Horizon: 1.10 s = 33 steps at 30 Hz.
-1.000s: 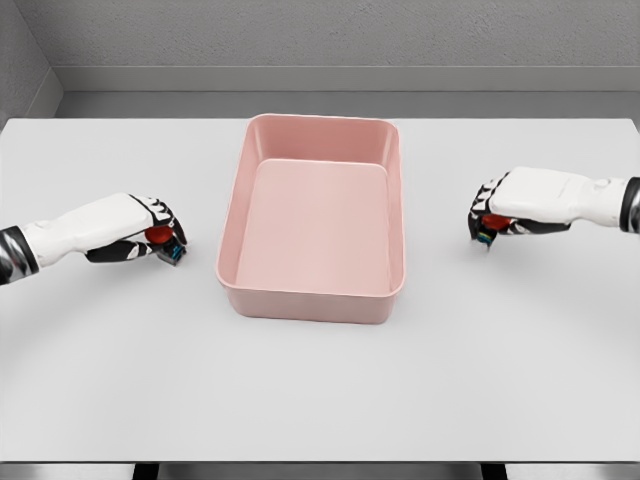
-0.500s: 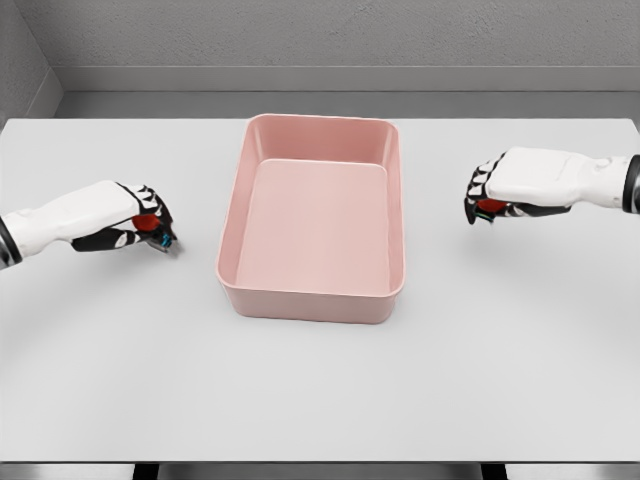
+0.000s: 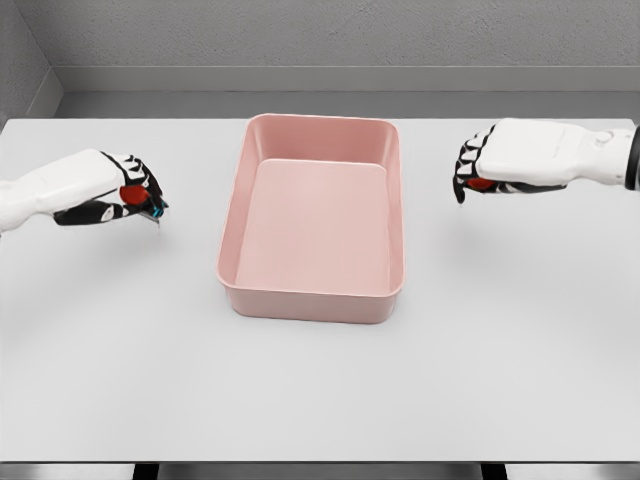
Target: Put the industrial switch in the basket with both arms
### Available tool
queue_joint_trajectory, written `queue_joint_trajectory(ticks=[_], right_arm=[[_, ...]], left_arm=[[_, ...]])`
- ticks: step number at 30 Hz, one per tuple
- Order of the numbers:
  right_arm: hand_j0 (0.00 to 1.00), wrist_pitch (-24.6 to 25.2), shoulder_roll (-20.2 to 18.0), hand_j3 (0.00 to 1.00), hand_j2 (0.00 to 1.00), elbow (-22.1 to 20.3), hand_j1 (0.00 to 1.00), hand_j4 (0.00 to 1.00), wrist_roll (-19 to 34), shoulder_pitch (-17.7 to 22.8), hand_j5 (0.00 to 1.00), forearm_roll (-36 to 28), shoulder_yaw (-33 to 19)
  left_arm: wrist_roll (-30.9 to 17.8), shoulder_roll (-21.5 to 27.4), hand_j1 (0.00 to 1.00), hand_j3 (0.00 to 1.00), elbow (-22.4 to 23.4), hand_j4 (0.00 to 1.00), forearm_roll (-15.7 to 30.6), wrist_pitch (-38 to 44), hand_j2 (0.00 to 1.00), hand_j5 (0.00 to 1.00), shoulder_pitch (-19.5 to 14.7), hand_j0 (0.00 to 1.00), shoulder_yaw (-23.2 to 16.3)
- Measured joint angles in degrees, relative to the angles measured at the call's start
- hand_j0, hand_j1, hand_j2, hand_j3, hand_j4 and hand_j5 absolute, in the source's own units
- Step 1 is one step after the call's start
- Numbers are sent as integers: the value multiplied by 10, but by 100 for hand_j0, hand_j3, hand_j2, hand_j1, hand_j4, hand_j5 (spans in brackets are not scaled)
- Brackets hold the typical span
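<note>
Pink basket (image 3: 312, 300) sits mid-counter (image 3: 320, 390), nothing inside. Left of the basket, left hand (image 3: 128, 195) curled around a red-capped industrial switch (image 3: 136, 196), lifted clear of the surface. Right of the basket, right hand (image 3: 476, 172) gripping a second switch (image 3: 481, 184), mostly hidden. Nothing lies between either hand and the basket.

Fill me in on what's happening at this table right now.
A two-armed humanoid is holding one small red-topped switch in each hand above a white table. The left hand grips one switch left of the pink basket; the right hand grips another switch to the basket's right. The basket is empty; nothing has been dropped in.
</note>
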Motion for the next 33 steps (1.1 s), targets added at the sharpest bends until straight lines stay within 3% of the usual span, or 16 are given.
queue_joint_trajectory(ticks=[11, 33], right_arm=[[46, 0, 8, 46, 46, -30, 46, 46, 1, -18, 46, -1, -2], [46, 0, 79, 46, 46, -40, 46, 46, 24, -48, 46, 0, -1]], left_arm=[[-1, -7, 48, 48, -17, 48, 9, 0, 48, 48, -27, 48, -3], [-4, -74, 48, 48, -66, 48, 6, 0, 48, 48, -60, 48, -5]])
